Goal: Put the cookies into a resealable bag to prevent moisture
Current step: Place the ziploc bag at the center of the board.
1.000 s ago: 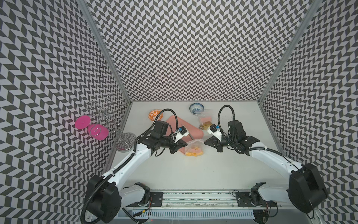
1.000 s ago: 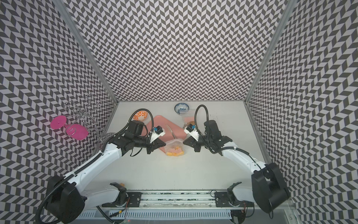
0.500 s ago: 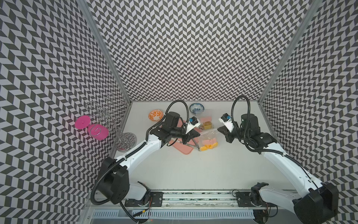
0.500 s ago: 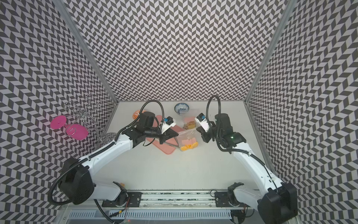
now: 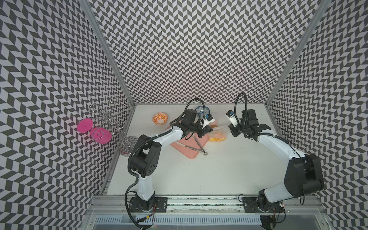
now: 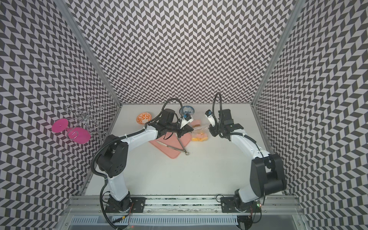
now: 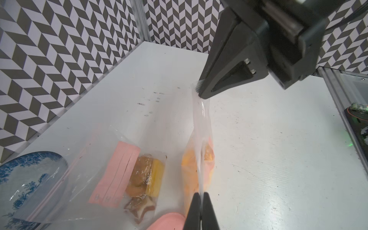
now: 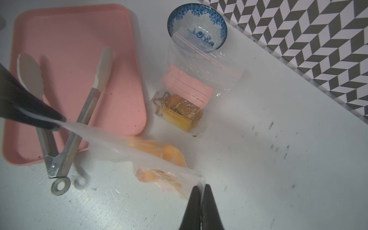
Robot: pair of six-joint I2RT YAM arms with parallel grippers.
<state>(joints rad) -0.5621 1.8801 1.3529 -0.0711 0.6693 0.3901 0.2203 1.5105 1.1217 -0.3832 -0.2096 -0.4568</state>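
Left gripper (image 7: 201,197), right gripper (image 8: 201,189) — both pinching bag (image 8: 111,141)

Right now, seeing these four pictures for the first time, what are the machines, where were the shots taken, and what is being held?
Two white-and-black robot arms, left and right, stand at a white table. Two pictures look down from above; the other two come from a camera on each wrist. The left gripper and the right gripper are both shut on opposite ends of a clear plastic bag holding yellow-orange cookies. On the table lie a pink plastic tray with metal tongs, a second clear bag with a pink label and more cookies, a blue-and-white bowl and an orange patterned bowl.
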